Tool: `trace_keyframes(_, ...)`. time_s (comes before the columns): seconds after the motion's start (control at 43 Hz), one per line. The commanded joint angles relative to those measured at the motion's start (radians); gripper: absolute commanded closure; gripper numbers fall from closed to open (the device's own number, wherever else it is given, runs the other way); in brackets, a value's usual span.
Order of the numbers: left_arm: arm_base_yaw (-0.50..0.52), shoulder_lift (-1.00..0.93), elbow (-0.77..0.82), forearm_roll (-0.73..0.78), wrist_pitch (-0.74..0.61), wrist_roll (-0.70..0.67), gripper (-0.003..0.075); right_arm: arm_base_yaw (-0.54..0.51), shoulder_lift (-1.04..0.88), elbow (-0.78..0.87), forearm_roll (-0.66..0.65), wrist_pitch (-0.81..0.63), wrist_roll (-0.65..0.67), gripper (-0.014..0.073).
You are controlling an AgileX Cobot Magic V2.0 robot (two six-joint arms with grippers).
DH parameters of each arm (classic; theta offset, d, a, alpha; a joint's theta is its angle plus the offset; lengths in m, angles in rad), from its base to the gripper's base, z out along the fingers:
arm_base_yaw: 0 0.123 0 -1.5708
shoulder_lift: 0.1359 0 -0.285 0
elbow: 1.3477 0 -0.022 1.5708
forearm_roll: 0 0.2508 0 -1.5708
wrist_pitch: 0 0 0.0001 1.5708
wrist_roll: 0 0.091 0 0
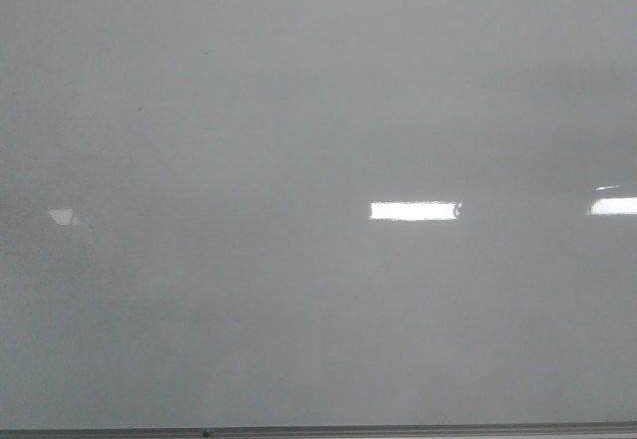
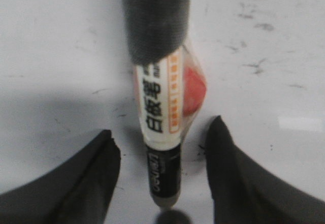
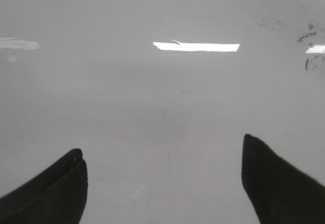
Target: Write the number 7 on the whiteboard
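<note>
Marker [image 2: 160,127] betw. open left hand [image 2: 162,155] fingers (apart).

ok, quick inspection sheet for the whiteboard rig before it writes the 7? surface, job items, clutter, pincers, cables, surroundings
Surface: whiteboard glossy pale grey, bright light reflections, thin grey edge strip along the bottom of the front view; faint dark smudges show in both wrist views.
Job's things: number 7 nothing seen on the board; marker with white label and dark cap lies between the left fingers, which stand apart from it.
Clutter: nothing seen.
Grippers: left pincer open around the marker, not closed on it; right pincer open, empty, over bare board.
Cables: nothing seen.
Surroundings: nothing seen; the board fills every view.
</note>
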Motion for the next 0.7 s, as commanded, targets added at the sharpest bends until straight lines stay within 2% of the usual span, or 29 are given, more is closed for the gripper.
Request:
trace_keyframes(0.0, 0.003, -0.026, -0.031, -0.002, -0.072, 0.001, 0.0535, -0.001, 0.013, -0.036, -0.005, -0.072, -0.001, -0.0040)
trace_keyframes(0.093, 0.003, -0.030, -0.031, -0.002, -0.052, 0.001, 0.0647, -0.001, 0.013, -0.036, -0.005, -0.072, -0.001, -0.0040)
trace_keyframes(0.233, 0.003, -0.077, -0.051, -0.007, 0.089, -0.004, 0.0731, -0.001, 0.013, -0.036, -0.005, -0.077, -0.001, -0.0040)
trace_keyframes(0.395, -0.004, -0.185, -0.119, -0.128, 0.357, -0.012, 0.0741, -0.001, 0.013, -0.036, -0.005, -0.068, -0.001, -0.0040)
trace_keyframes(0.512, -0.060, -0.238, -0.187, -0.151, 0.565, 0.004, 0.0741, 0.001, 0.013, -0.036, -0.005, -0.065, -0.001, -0.0040)
trace_keyframes(0.628, -0.167, -0.257, -0.259, -0.169, 0.763, 0.150, 0.0741, 0.001, 0.015, -0.038, -0.005, -0.036, -0.001, -0.0040)
trace_keyframes(0.674, -0.229, -0.261, -0.278, -0.192, 0.803, 0.211, 0.0741, 0.003, 0.018, -0.040, -0.004, -0.021, -0.001, -0.0040)
